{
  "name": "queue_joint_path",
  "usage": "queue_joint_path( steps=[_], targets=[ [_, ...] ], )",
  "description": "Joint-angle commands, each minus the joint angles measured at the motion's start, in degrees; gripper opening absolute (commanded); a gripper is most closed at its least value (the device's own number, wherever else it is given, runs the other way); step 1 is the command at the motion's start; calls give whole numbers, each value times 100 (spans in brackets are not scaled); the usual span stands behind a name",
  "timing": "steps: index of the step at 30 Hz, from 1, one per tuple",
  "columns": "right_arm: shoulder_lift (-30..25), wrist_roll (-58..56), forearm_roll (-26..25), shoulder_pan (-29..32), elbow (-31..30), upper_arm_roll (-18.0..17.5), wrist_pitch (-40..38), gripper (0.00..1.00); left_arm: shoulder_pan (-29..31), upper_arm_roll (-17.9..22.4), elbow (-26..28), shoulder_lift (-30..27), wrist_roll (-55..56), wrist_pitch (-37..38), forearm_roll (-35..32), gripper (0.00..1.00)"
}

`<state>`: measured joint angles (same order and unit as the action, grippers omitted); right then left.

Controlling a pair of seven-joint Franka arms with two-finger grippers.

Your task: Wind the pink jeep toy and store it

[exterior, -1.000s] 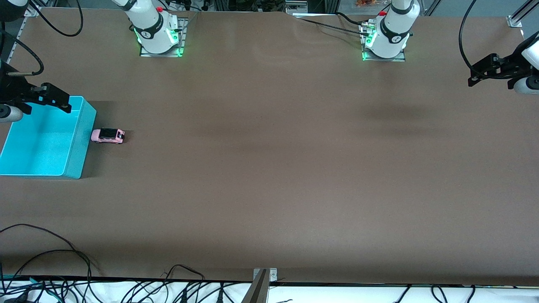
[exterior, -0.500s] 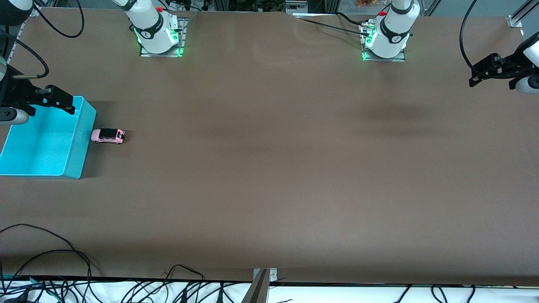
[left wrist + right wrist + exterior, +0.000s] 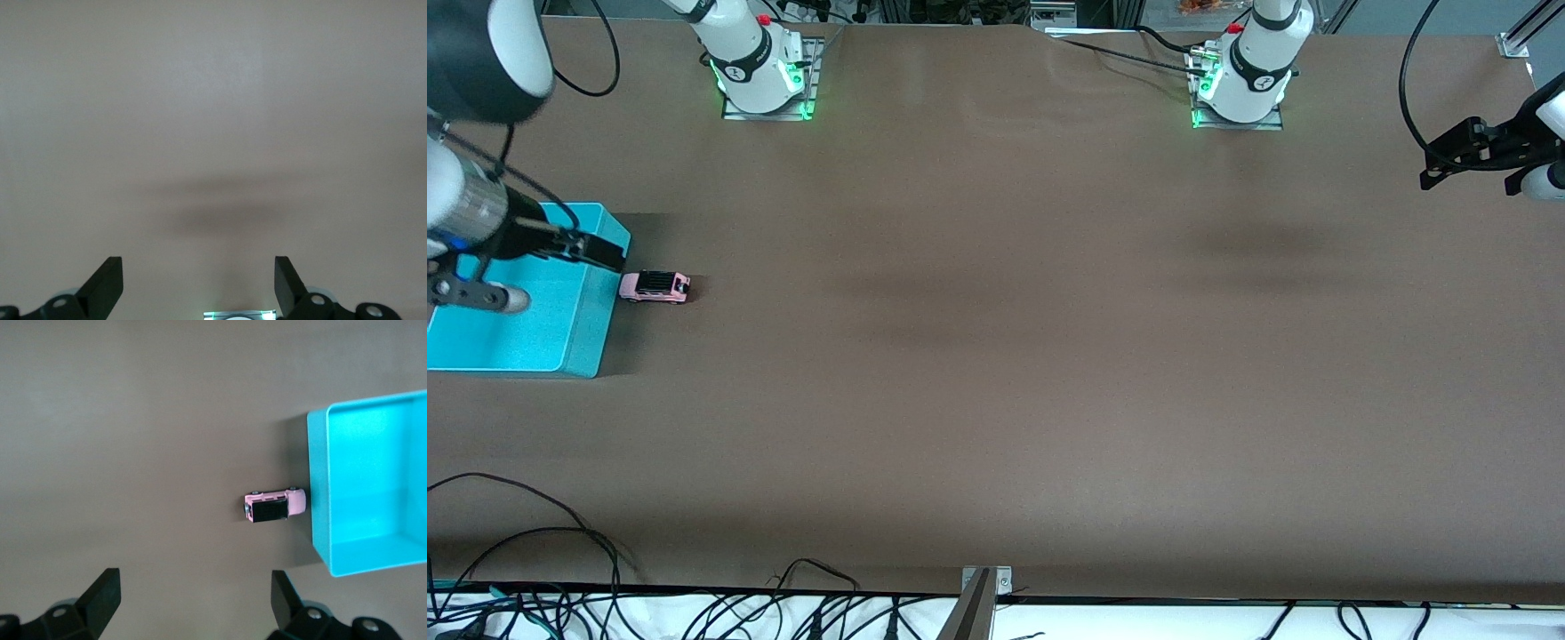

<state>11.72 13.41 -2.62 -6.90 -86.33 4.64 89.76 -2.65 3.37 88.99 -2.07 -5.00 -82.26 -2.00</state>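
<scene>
The pink jeep toy [image 3: 655, 286] stands on the brown table just beside the turquoise bin [image 3: 598, 311], on the side toward the left arm's end. It also shows in the right wrist view [image 3: 275, 506], next to the bin's wall [image 3: 319, 493]. My right gripper [image 3: 601, 252] is open and empty, up in the air over the bin's edge closest to the jeep; its own view [image 3: 193, 597] shows the fingers wide apart. My left gripper [image 3: 1436, 169] is open and empty, waiting over the table's left-arm end, with bare table and a bit of a lit metal base plate in its own view [image 3: 198, 280].
The bin holds nothing that I can see. Both arm bases [image 3: 760, 80] [image 3: 1240, 89] stand along the table's edge farthest from the front camera. Cables [image 3: 534, 569] lie along the nearest edge.
My right gripper has swung from over the bin's farther part toward the jeep, and its arm now looms larger. The jeep, the bin and the left gripper have barely moved.
</scene>
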Motion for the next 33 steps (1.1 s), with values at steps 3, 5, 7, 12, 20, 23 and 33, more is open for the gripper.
queue_joint_path(
  steps=[3,5,7,12,20,23,33],
  targets=[
    [480,827,-186,39,90,37,-2,100,-34,14,-101,57,26,-36,-108,100],
    [481,1319,-186,40,20,45,-2,100,-34,14,-110,75,34,-36,-108,100],
    [490,1794,-186,40,-6,46,-37,100,-34,14,-119,92,26,-36,-108,100],
    [420,2288,-169,40,-374,54,-151,100,-34,14,-119,92,-1,-36,-116,100],
    [156,2306,314,83,-946,607,-73,100,-34,14,-110,92,-18,-27,-116,100],
    [147,2454,333,83,-1139,731,23,100,-25,14,-110,92,-18,-27,-116,100],
    [-249,3237,341,83,-2545,827,1561,100,-25,14,-102,92,-18,-27,-116,100]
  ],
)
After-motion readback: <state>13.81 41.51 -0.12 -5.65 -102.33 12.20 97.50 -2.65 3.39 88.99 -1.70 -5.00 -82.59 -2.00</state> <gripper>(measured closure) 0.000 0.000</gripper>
